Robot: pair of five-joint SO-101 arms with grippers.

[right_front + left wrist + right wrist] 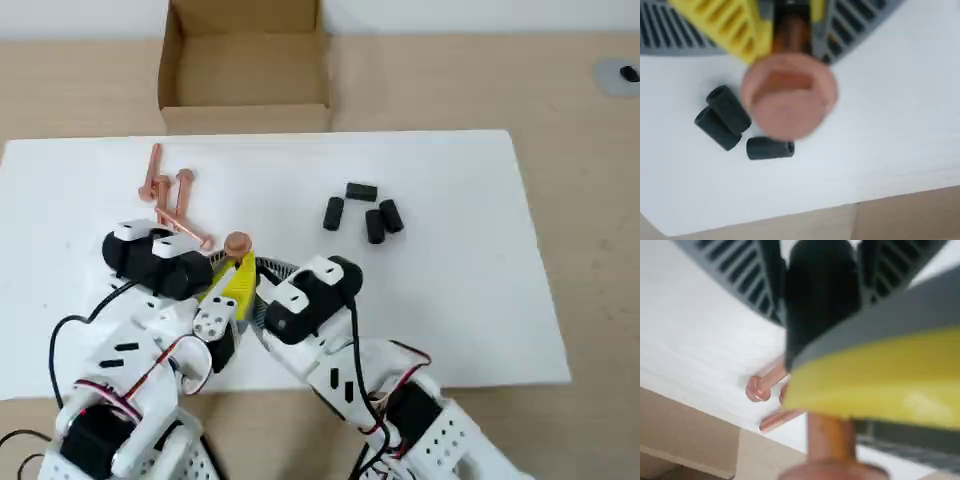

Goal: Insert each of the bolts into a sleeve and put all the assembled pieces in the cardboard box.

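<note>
Wood worktop (600,150), white mat (460,300) on top. The step looks like mating a pair at mid-mat. Left jaws are clamped on a bolt (237,243). Right jaws are clamped on a black sleeve (822,295) hard against it. Spare bolts (165,190) at 10 o'clock, spare sleeves (362,212) at 2, cardboard box (245,70) at 12, looks empty. Next: align axes, push the shank in.
</note>
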